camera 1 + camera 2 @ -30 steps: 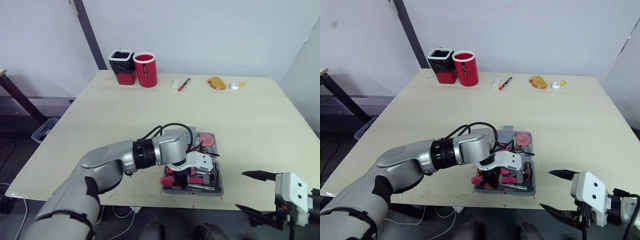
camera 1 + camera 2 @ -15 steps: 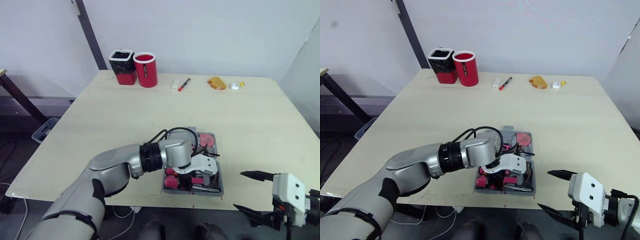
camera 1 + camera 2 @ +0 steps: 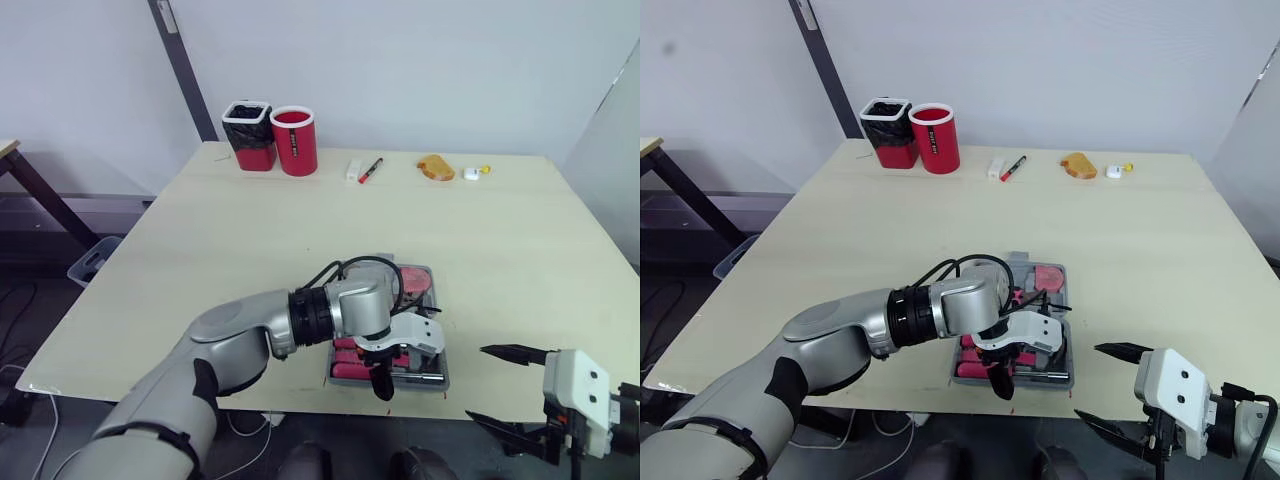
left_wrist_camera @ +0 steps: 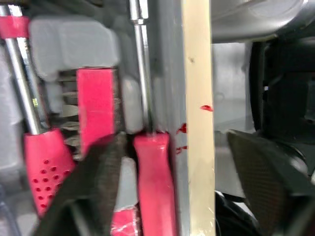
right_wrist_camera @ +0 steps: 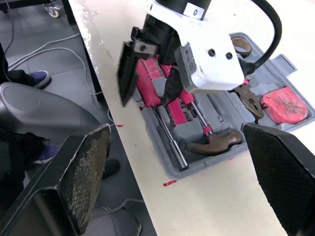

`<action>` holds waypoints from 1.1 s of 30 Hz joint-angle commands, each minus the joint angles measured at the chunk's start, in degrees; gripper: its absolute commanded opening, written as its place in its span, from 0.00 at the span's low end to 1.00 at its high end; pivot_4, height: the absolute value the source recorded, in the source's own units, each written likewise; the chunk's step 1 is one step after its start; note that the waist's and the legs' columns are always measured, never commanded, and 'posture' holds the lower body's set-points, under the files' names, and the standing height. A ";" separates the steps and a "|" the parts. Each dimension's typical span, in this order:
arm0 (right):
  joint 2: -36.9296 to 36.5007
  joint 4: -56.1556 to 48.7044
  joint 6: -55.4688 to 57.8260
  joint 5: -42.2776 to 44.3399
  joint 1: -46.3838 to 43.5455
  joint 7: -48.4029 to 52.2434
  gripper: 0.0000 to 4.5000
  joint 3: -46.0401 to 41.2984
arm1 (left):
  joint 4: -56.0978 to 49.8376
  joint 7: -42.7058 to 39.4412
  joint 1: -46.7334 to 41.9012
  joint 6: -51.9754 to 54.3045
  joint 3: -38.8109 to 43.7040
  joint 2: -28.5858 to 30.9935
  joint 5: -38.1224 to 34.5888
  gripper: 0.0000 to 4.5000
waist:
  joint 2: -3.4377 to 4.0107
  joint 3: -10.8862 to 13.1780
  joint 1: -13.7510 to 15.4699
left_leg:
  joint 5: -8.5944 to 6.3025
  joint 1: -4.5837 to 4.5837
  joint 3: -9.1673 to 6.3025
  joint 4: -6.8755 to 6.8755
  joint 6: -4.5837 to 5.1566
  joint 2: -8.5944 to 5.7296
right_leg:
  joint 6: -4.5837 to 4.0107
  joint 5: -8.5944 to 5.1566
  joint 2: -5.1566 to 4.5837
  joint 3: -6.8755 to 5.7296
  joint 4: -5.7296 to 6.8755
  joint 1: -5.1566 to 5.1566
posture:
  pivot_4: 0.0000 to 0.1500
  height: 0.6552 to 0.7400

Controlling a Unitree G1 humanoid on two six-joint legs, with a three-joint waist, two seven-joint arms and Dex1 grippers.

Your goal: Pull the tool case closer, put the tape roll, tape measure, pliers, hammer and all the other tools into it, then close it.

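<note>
— How was the scene lit?

— The bench [image 3: 250, 230] and the pale wall [image 3: 420, 70] were bathed in even, diffuse brightness from above. Only soft, faint shadows were cast, and no glare was noted.

— Was anything blurred?

— The head views were rendered clearly. The left wrist view was smeared only in part: the red handles [image 4: 152, 191] were fairly sharp and the left fingers [image 4: 93, 189] were out of focus. In the right wrist view the bench was washed nearly white, the floor [image 5: 44, 54] was left dimmer, and the right fingers [image 5: 86, 172] were softened.
</note>
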 commanded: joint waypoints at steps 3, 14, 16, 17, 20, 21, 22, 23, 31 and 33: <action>0.57 -0.70 0.28 1.83 -0.38 -0.43 1.00 -2.03 | -5.96 -1.71 2.17 -8.05 10.21 8.63 -0.62 0.75 | 0.01 0.00 -0.23 | 0.00 0.02 -0.09 -0.01 0.00 0.01 | 0.02 -0.03 0.03 0.20 0.27 -0.15 | 1.00 1.00; 1.46 4.38 1.01 4.41 -4.13 -0.68 1.00 -1.26 | -3.18 -0.55 32.53 -43.57 37.39 12.44 -6.35 0.75 | 0.08 -0.14 0.15 | 0.01 0.01 0.04 0.08 0.02 -0.19 | 0.13 -0.11 -0.07 0.41 0.38 -0.08 | 1.00 1.00; 1.43 5.40 0.90 4.43 -4.83 -0.49 1.00 -1.05 | -1.24 -0.76 35.03 -48.65 38.82 10.96 -5.22 0.70 | 0.06 -0.13 0.15 | -0.02 0.06 0.01 0.08 0.06 -0.22 | 0.04 -0.06 -0.09 0.45 0.38 -0.05 | 1.00 1.00; 1.40 5.68 0.87 4.40 -5.08 -0.45 1.00 -0.86 | -0.61 -0.62 35.93 -49.55 39.61 10.14 -5.38 0.64 | 0.06 -0.13 0.16 | -0.02 0.06 0.05 0.08 0.06 -0.23 | 0.04 -0.06 -0.08 0.45 0.39 -0.05 | 1.00 1.00; 1.39 6.21 0.89 4.36 -5.71 -0.53 1.00 -0.32 | 1.40 -0.69 37.55 -52.39 40.87 8.64 -4.87 0.37 | 0.05 -0.13 0.16 | -0.02 0.04 0.15 0.09 0.06 -0.24 | 0.04 -0.05 -0.08 0.42 0.41 -0.05 | 1.00 1.00; 1.36 6.38 0.84 4.27 -5.87 -0.49 1.00 -0.18 | 1.91 -0.94 37.89 -53.25 41.02 8.36 -4.60 0.29 | 0.05 -0.13 0.14 | -0.02 0.05 0.15 0.09 0.07 -0.24 | 0.04 -0.05 -0.07 0.41 0.41 -0.05 | 1.00 1.00; 1.27 6.77 0.74 4.23 -6.08 -0.31 1.00 -0.18 | 2.42 -1.09 37.96 -53.80 41.09 7.96 -4.32 0.17 | 0.05 -0.13 0.13 | -0.02 0.05 0.15 0.09 0.06 -0.24 | 0.04 -0.05 -0.07 0.42 0.41 -0.05 | 1.00 1.00; 1.21 7.04 0.66 4.20 -6.21 -0.18 1.00 -0.20 | 2.74 -1.24 37.97 -54.07 41.19 7.66 -4.10 0.10 | 0.06 -0.14 0.11 | -0.02 0.05 0.15 0.08 0.06 -0.24 | 0.04 -0.06 -0.07 0.42 0.41 -0.05 | 1.00 1.00; 1.62 6.91 0.23 4.15 -5.32 -0.23 1.00 -0.19 | 5.24 -1.53 40.42 -58.67 41.83 5.52 -2.08 0.03 | 0.06 -0.14 0.06 | -0.02 0.06 0.14 0.08 0.06 -0.24 | 0.04 -0.05 -0.05 0.41 0.43 -0.05 | 1.00 1.00; 1.64 7.08 -0.05 4.07 -5.12 -0.02 1.00 -0.21 | 6.29 -1.22 40.41 -59.42 41.92 5.45 -1.21 0.03 | 0.06 -0.14 0.07 | -0.02 0.06 0.15 0.08 0.06 -0.24 | 0.05 -0.05 -0.05 0.42 0.44 -0.05 | 1.00 1.00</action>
